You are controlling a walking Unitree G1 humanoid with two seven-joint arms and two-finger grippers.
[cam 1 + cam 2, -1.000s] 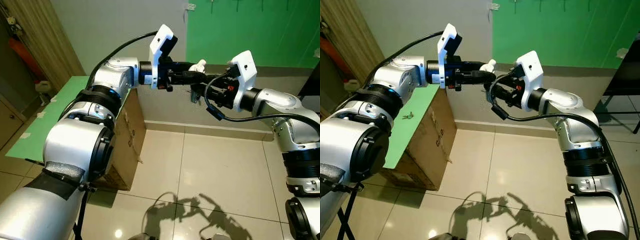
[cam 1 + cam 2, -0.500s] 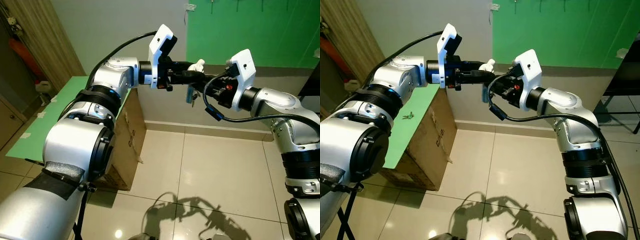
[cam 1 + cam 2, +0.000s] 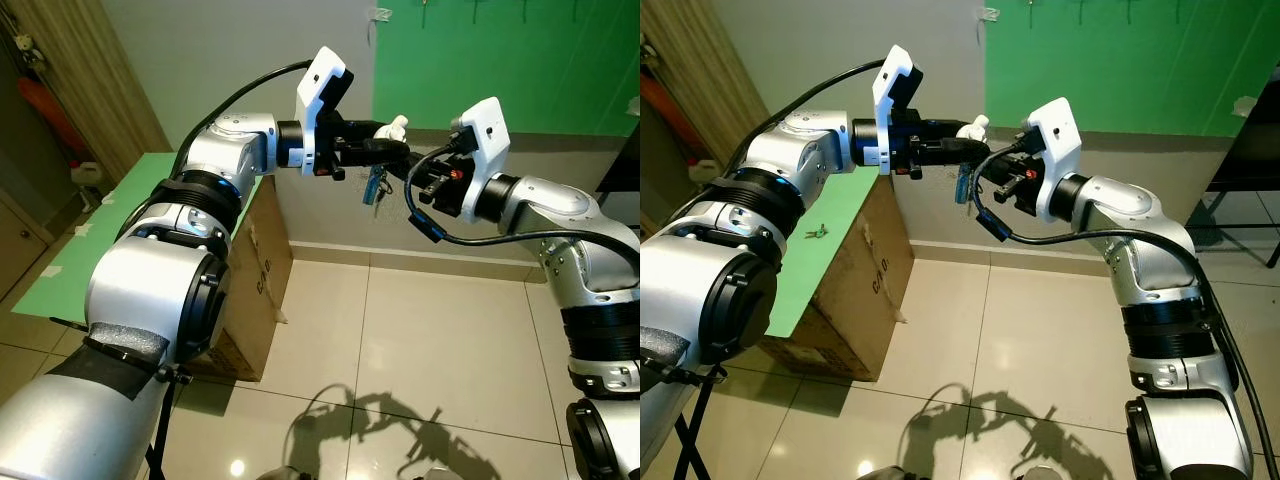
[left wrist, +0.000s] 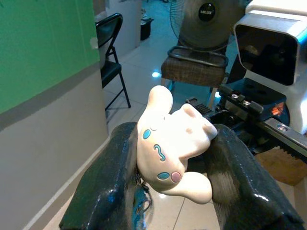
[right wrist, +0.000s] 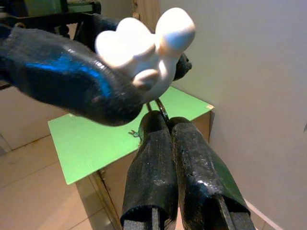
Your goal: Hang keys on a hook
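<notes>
From the head views, the left gripper (image 3: 385, 140) clamps the white rubbery cartoon-dog charm (image 3: 397, 127), the blue-tagged keys (image 3: 375, 186) dangling below it in mid-air, well short of the small hooks (image 3: 424, 10) on the green wall board. In the left wrist view one charm sits wedged between two black fingers (image 4: 103, 191). In the right wrist view, the right gripper (image 5: 163, 125) has its fingers pressed together at the thin metal key ring (image 5: 160, 109); I judge it should pinch that single ring firmly before the left lets go.

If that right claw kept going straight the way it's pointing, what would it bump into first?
Most likely the white plush charm pinched in the left gripper. The right gripper, fingers closed, sits just below it at the key ring; exact depth is unclear.
</notes>
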